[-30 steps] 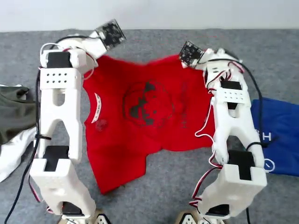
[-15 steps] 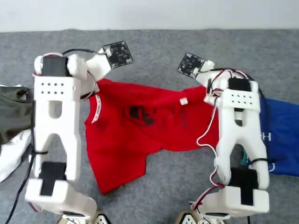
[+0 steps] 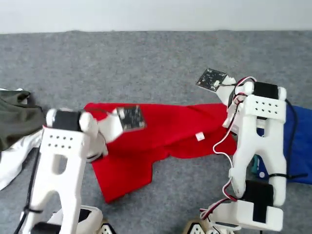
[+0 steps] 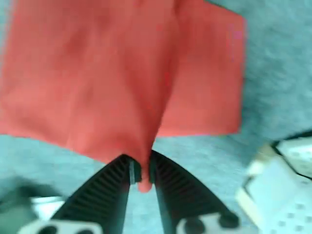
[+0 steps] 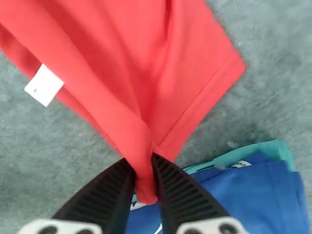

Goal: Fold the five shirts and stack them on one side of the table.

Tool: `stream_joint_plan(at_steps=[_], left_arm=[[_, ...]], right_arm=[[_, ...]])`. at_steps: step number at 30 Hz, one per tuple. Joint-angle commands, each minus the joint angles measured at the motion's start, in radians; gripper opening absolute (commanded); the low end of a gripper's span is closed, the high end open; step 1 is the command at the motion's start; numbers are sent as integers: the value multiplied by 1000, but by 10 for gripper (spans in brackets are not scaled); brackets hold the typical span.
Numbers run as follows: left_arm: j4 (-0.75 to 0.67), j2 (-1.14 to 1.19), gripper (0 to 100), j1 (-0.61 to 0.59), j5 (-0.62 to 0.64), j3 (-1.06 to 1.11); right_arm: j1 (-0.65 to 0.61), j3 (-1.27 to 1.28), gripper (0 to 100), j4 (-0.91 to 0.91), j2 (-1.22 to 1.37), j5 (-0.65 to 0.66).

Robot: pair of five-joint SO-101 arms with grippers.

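A red shirt (image 3: 161, 134) lies across the middle of the grey table, its far half folded toward the front so the plain back side faces up. A small white label (image 3: 199, 137) shows on it. My left gripper (image 4: 141, 175) is shut on a pinch of the red shirt (image 4: 117, 83) at its left part. My right gripper (image 5: 144, 183) is shut on a pinch of the red shirt (image 5: 131, 63) at its right edge, just above a blue shirt (image 5: 229, 195). The left arm (image 3: 63, 161) and right arm (image 3: 256, 141) stand over the shirt's two ends.
A blue shirt (image 3: 300, 141) lies at the right edge of the table. A dark green shirt (image 3: 17, 117) and a white one (image 3: 12, 161) are heaped at the left edge. Bare grey table (image 3: 146, 63) stretches behind the red shirt.
Both grippers have pulled the red shirt's far edge toward the front, folding it over itself. The printed front is now covered and the arms have drawn back.
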Motion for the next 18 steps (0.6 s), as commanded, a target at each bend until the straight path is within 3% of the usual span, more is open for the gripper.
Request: stream_joint_plan(at_steps=[1, 4, 18], left_arm=[[25, -87, 14, 15, 9, 147], [25, -135, 14, 48, 8, 243], [23, -190, 26, 235, 2, 257]], right_arm=[[15, -58, 10, 8, -50, 9], [15, -57, 10, -13, -48, 11], [15, 18, 10, -59, -50, 11]])
